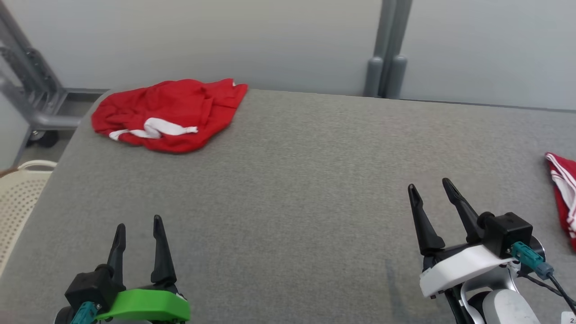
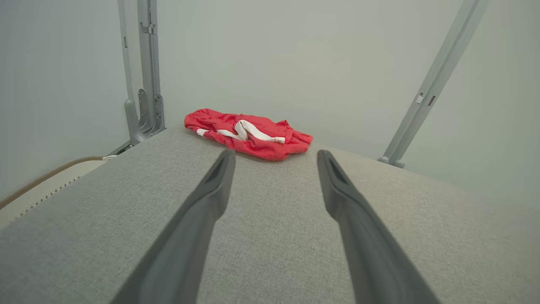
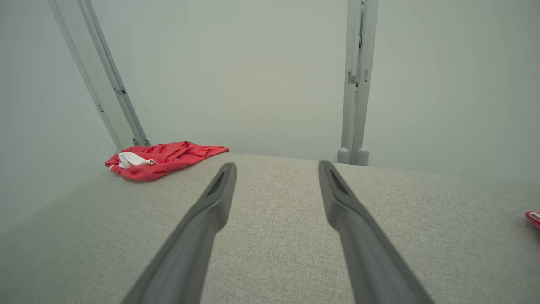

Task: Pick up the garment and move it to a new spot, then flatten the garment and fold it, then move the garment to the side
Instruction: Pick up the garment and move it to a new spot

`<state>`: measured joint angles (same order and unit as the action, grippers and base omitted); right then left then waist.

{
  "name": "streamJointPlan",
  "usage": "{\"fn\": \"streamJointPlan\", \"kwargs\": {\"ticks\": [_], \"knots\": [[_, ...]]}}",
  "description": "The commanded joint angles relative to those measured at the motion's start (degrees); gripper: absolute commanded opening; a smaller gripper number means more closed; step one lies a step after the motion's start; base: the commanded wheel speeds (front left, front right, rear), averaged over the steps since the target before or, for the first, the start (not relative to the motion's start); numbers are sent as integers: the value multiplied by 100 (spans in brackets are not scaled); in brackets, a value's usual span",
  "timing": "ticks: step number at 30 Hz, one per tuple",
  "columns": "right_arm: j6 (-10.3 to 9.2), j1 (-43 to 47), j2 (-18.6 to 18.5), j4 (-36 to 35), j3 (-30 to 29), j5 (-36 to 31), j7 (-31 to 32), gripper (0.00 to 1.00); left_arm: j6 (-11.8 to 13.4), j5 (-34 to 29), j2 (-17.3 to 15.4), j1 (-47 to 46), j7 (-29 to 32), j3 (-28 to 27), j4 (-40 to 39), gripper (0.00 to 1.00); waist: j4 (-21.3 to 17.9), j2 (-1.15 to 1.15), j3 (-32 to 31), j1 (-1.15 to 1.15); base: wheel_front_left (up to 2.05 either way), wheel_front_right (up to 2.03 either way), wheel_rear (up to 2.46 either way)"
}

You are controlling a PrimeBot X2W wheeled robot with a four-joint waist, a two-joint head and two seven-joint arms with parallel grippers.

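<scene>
**Item 1: garment** [image 1: 168, 114]. Red with a white band, lying crumpled at the table's [image 1: 306, 180] far left corner. Its left edge lies close to the table's rim. Not yet picked up.

**Item 2: left gripper** [image 1: 139, 221]. Over the table's near left edge. Jaws spread wide, nothing between them. Well apart from the garment.

**Item 3: right gripper** [image 1: 429, 183]. Over the table's near right part. Jaws spread wide and empty.

**Item 4: second cloth** [image 1: 564, 198]. Red with white stripes, at the table's right edge and partly cut off by the frame.

**Item 5: basket** [image 1: 20, 193]. Pale and perforated, beside the table's left edge.

**Hazards, as judged**
- Wrong piece: two red cloths lie on the table, and the right gripper is nearer the second cloth. It could grab that one instead.
- Long reach: the garment lies at the table's far corner. A stretched arm may pinch only the top fold or the loose white band, so the cloth trails or slips free.
- Push-off: fingers sliding in low could shove the garment over the table's left rim.
- Snag: fingertips driven down hard could catch the table's fabric cover.
</scene>
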<state>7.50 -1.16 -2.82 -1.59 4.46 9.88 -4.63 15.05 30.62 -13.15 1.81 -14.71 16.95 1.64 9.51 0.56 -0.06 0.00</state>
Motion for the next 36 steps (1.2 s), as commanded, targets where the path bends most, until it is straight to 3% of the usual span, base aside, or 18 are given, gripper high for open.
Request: {"fn": "streamJointPlan", "kwargs": {"ticks": [1,7,14,26,30,36], "knots": [[-2,9,-14,-12,26,-13,-3,100,24,-28,-26,16,-10,-35,-36,100,921,-56,59,0,0,0,0],[-2,-37,-16,8,89,17,-3,100,59,23,-27,108,-21,-103,-63,100,1502,-56,63,0,0,0,0],[-2,-89,-18,50,98,28,-18,100,67,27,-25,117,-27,-109,-94,100,1748,-56,83,0,0,0,0],[-2,-166,-19,7,66,-59,-6,100,87,84,-11,102,-45,-261,-171,100,1592,-56,233,0,0,0,0],[-2,-193,-19,-58,33,-115,29,100,18,183,-34,-23,-41,-366,-222,100,1516,-56,327,0,0,0,0],[-2,-312,-19,-194,-32,-227,83,100,-215,233,-335,-662,104,-510,-133,100,1383,-56,578,0,0,0,0]]}}
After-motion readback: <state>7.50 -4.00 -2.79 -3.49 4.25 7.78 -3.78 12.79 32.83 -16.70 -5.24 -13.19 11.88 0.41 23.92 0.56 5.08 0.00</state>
